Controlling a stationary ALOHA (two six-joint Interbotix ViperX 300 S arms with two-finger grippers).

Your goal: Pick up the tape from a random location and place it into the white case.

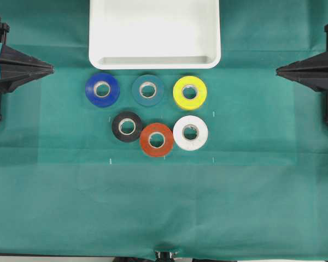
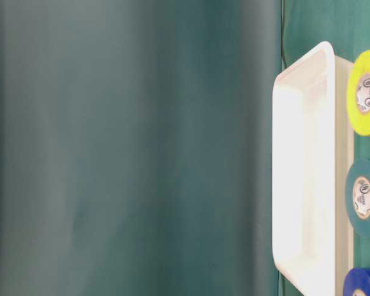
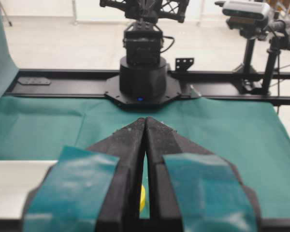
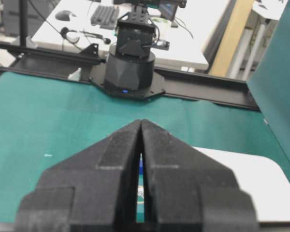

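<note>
The teal tape [image 1: 148, 89] lies flat on the green cloth just below the white case [image 1: 154, 61], between a blue roll and a yellow roll; the table-level view shows the tape [image 2: 364, 197] beside the case [image 2: 308, 185]. My left gripper [image 1: 50, 68] rests at the left edge, shut with nothing in it, far from the tape; its tips meet in the left wrist view [image 3: 145, 121]. At the right edge my right gripper [image 1: 279, 69] is shut too, empty, tips together in the right wrist view [image 4: 141, 123].
Other rolls lie around the tape: blue [image 1: 102, 89], yellow [image 1: 189, 92], black [image 1: 127, 126], red-orange [image 1: 156, 140] and white [image 1: 191, 132]. The case sits at the back middle of the green cloth. The opposite arm base [image 3: 141, 72] stands ahead of each wrist.
</note>
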